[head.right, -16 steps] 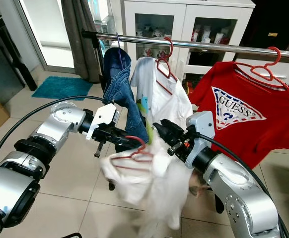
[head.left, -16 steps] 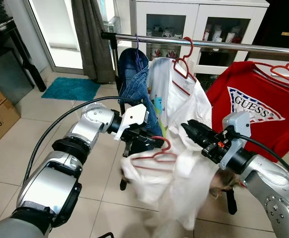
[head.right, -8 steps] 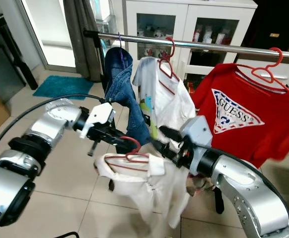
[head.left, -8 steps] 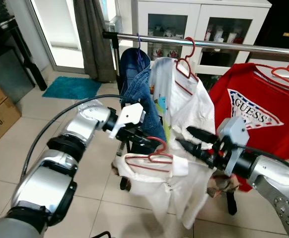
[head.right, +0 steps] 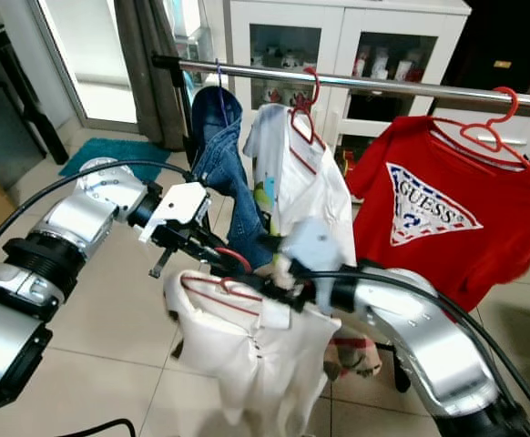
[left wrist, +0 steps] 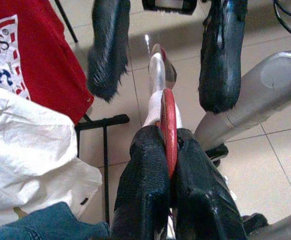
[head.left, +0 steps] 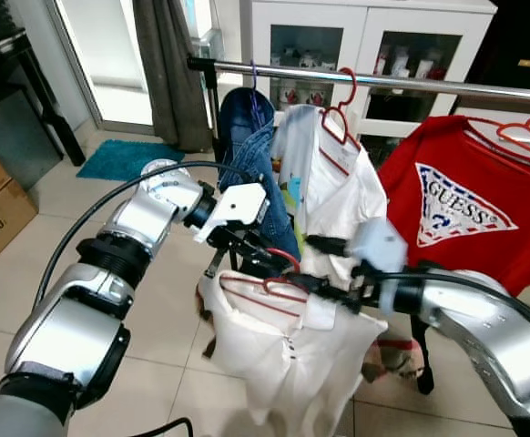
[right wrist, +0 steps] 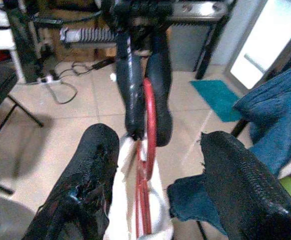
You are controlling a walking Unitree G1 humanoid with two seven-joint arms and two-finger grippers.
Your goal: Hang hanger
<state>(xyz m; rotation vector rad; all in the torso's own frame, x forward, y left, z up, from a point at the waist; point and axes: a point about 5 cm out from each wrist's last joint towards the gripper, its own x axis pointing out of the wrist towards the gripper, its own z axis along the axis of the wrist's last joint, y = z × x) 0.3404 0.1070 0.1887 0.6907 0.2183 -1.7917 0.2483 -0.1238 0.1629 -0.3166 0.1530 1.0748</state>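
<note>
Red plastic hanger (head.left: 270, 284) carrying the white shirt (head.left: 288, 350) sits below the chrome rail (head.left: 374, 80), pinched in my left gripper (head.left: 260, 261). Right gripper (right wrist: 150, 175) straddles it, fingers spread. Next I judge: lift toward twelve o'clock and hook the rail.

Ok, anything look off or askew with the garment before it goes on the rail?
Yes. The white shirt sits lopsided on the red hanger, collar bunched and fabric sagging unevenly. The left end effector pinches the hanger's hook, while the right end effector is open around it. A patterned part of the shirt hangs above the floor.
</note>
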